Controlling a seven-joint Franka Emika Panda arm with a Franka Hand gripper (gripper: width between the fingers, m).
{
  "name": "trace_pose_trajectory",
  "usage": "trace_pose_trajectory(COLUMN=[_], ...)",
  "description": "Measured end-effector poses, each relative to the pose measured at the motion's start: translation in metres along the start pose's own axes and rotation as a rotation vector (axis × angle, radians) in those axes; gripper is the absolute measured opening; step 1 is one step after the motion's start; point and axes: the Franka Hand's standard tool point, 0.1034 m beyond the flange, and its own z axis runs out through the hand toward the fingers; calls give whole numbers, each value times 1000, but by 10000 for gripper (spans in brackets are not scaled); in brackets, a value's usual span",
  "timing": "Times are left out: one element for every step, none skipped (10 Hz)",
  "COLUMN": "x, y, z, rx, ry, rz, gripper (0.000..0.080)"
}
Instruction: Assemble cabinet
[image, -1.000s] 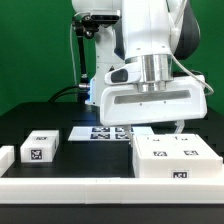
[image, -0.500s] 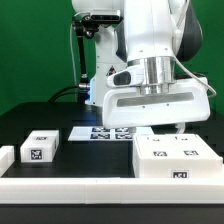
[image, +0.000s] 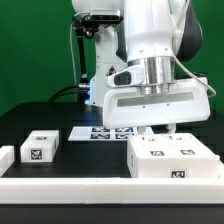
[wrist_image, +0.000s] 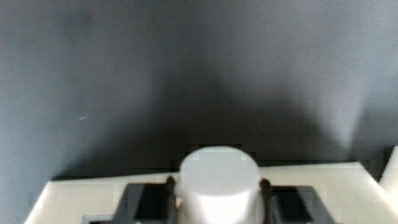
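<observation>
Assembly looks partly done: the cabinet body (image: 172, 160) lies near right with its two doors fitted, a block (image: 40, 148) lies loose well apart on the left, and the gripper (image: 163, 126) hangs at the body's far edge, closed on it.

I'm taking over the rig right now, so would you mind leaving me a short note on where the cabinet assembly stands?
The tool is low behind the cabinet body, at its far edge. Its fingers have closed on the body.
The cabinet body sits near the front of the table, on the exterior view's right.
The small block lies loose on the exterior view's left, apart from the body. A second white part is cut off at that edge.
The marker board lies flat behind them.
Done: the two doors are in the body.
Left: fit the loose parts to the body.
</observation>
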Motion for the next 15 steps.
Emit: trace_pose_trajectory(x=[0,0,0,-1,-5,-4,-4,-3,5,4,2,2,4,14,23], y=[0,0,0,1,3,7,11,10,7,8,8,7,7,8,12], z=[0,0,0,-2,-15,-35,-48,-58,-65,-60,-59,-60,-66,-78,-89], rx=[0,0,0,-1,-6,-13,-16,-18,-17,-16,-16,-17,-17,-16,-13], ry=[0,0,0,-13,-60,-96,-125,-173,-180,-166,-171,-179,-233,-276,-326], rz=[-1,-3,-6,-6,-4,-1,2,14,13,8,8,12,21,25,21], gripper=[213,213,213,214,215,215,216,216,216,216,216,216,216,216,216])
